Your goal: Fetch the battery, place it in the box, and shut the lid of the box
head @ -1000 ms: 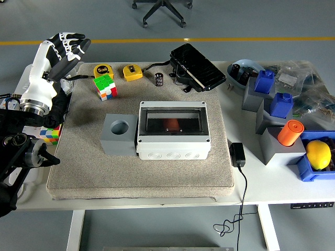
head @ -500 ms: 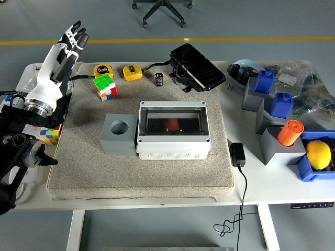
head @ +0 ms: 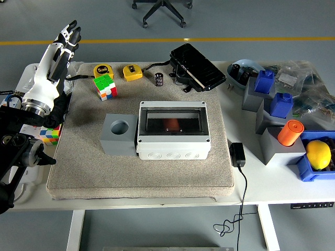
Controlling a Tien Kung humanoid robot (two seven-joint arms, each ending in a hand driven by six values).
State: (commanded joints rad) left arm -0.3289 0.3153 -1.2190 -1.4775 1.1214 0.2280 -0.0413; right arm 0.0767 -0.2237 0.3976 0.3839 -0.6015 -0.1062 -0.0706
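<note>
Left hand (head: 57,52) raised at the table's left, fingers extended and empty; orange battery (head: 169,125) inside the closed box (head: 174,130), probably light, stiff, slippery, best pinched across its round sides

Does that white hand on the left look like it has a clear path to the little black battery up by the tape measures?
Probably yes. The left hand is raised, open and empty at the mat's far left corner. Between it and the battery are only low things: the cube and two tape measures. Whether it can stretch that far is unclear.
</note>
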